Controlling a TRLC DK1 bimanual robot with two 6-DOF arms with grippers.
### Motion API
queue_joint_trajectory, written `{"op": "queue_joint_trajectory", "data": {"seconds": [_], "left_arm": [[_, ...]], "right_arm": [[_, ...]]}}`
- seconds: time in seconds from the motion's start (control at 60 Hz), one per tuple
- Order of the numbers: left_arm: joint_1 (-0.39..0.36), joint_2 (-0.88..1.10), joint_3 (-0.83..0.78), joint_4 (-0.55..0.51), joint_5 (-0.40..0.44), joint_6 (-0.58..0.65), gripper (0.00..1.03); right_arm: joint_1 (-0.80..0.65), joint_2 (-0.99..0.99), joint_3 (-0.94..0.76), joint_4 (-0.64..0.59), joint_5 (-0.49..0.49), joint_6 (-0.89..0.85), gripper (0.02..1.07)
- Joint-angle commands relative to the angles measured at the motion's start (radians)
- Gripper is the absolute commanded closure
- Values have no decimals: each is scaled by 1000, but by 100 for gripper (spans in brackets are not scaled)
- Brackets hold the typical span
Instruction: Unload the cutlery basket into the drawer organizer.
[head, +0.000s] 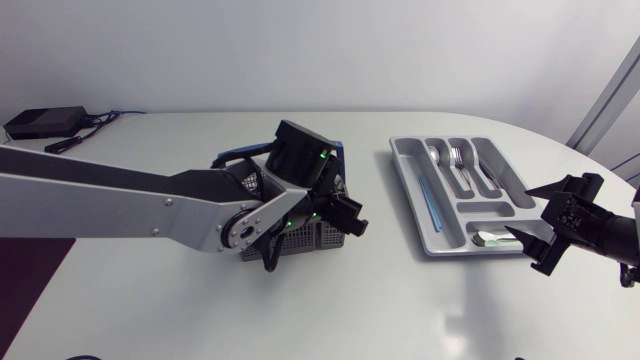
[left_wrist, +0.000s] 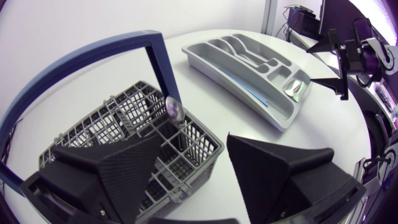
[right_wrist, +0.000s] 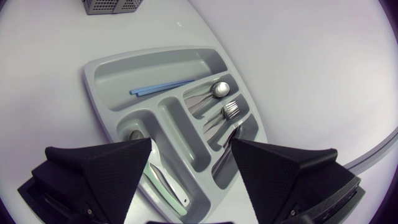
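Cutlery basket sits mid-table directly beneath the nearer left gripper, whose jaws stand apart and empty, one spoon standing upright just ahead of them, bowl uppermost.

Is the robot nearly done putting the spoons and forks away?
Mostly, it seems. Done: a spoon, a fork and blue chopsticks lie in the organizer. In hand: nothing. The left gripper hangs open over the basket, and the right gripper is open above the organizer. Left: one upright spoon in the basket.
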Motion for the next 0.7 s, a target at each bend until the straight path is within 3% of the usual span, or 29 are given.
{"op": "queue_joint_trajectory", "data": {"seconds": [0.0,0.083,0.3,0.4,0.567,0.683], "left_arm": [[5,-5,34,17,-12,-43,46],[0,0,38,49,-30,-42,56],[0,57,67,89,-73,-37,63],[4,81,83,94,-73,-40,70],[4,104,103,86,-74,-42,72],[-1,100,107,78,-76,-46,80]], "right_arm": [[-12,-9,-30,6,-15,-4,14],[-15,-9,-32,5,-16,-10,14],[-17,-5,-32,5,-24,-23,14],[-18,0,-33,6,-27,-27,14],[-30,12,-30,6,-32,-37,14],[-40,20,-24,8,-38,-43,14]]}}
